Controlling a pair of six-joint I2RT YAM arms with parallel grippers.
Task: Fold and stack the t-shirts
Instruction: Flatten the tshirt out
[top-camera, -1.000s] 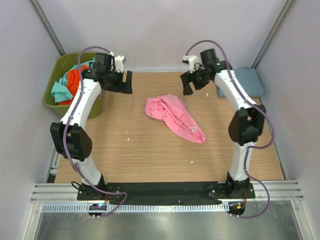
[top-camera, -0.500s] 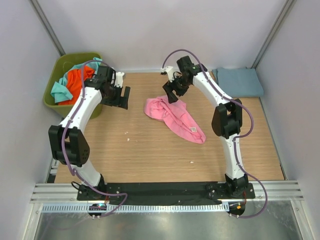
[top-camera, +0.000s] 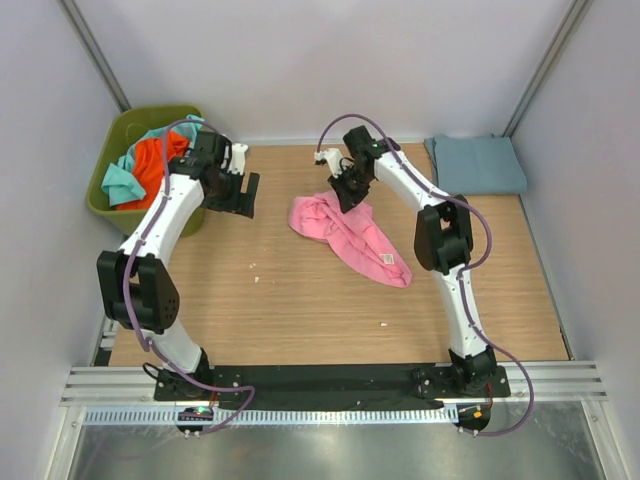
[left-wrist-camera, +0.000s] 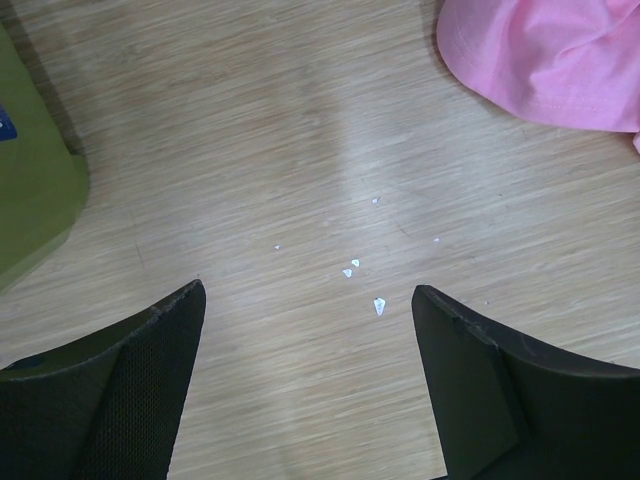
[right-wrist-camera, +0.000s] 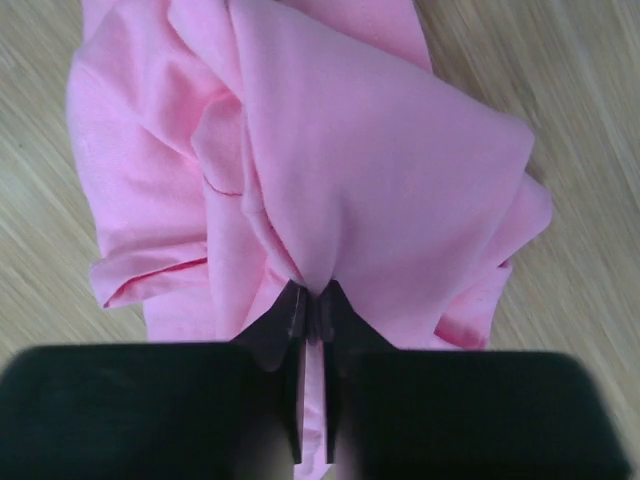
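Right gripper (right-wrist-camera: 312, 318) clamped tight on a fold of the crumpled pink cloth t-shirt (right-wrist-camera: 350, 150).
The pink t-shirt lies bunched on the light wooden table (top-camera: 300, 300), well right of the olive-green plastic bin (top-camera: 150, 112), gripped at its far end. Left gripper (left-wrist-camera: 310, 300) spread wide, holding nothing, hangs over bare wood between bin and pink shirt, nearer the bin. Orange cloth t-shirt (top-camera: 152, 160) and teal cloth t-shirt (top-camera: 120, 182) heaped inside the bin. Dusty blue-grey t-shirt (top-camera: 478, 163) folded flat, farthest right of the bin.

We log: pink t-shirt (right-wrist-camera: 380, 180), soft matt cloth, creased; table (left-wrist-camera: 250, 150), pale wood grain, matt fin.; bin (top-camera: 97, 195) at table's far-L corner, olive plastic, smooth.
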